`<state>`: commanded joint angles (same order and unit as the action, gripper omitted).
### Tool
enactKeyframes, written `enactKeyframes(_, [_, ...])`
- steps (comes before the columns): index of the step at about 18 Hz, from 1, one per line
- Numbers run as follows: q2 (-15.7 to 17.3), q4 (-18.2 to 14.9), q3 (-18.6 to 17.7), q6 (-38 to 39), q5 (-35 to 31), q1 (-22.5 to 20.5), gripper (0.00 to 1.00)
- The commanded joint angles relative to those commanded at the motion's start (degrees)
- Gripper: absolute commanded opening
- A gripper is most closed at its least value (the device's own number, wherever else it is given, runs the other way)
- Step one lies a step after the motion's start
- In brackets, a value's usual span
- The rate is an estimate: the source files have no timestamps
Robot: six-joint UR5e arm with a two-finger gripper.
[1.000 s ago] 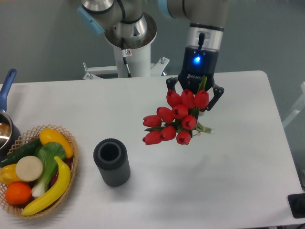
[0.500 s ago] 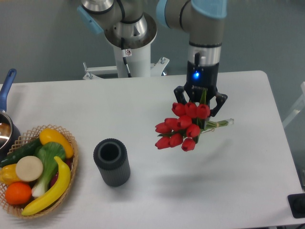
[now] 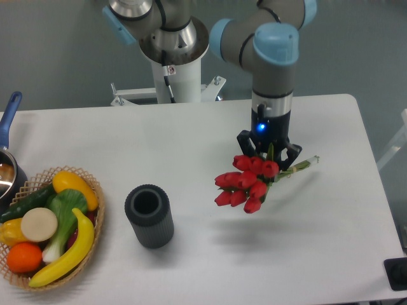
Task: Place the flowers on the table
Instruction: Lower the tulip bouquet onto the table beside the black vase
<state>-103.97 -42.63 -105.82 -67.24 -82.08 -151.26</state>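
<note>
The tool [image 3: 269, 154] grips the flowers [image 3: 248, 184] above the worktop [image 3: 191, 140]; the dark cylinder vase [image 3: 149, 216] stands empty, the basket [image 3: 95, 219] holds fruit and vegetables.

Robotics lab setup. Arm bolted on white pedestal [image 3: 172, 73] behind bare white worktop [image 3: 191, 140], plain grey wall. Staged props: wicker basket [image 3: 95, 216] of toy fruit and veg, dark ribbed cylinder vase [image 3: 149, 216], blue-handled pot [image 3: 9, 114] at edge.

Red flowers [image 3: 247, 184], white table [image 3: 191, 146]
</note>
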Motion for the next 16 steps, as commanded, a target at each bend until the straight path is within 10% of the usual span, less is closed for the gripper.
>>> enactKeyframes(16, [-8.18, 0.26, 1.14, -0.17, -1.59, 1.23, 0.42])
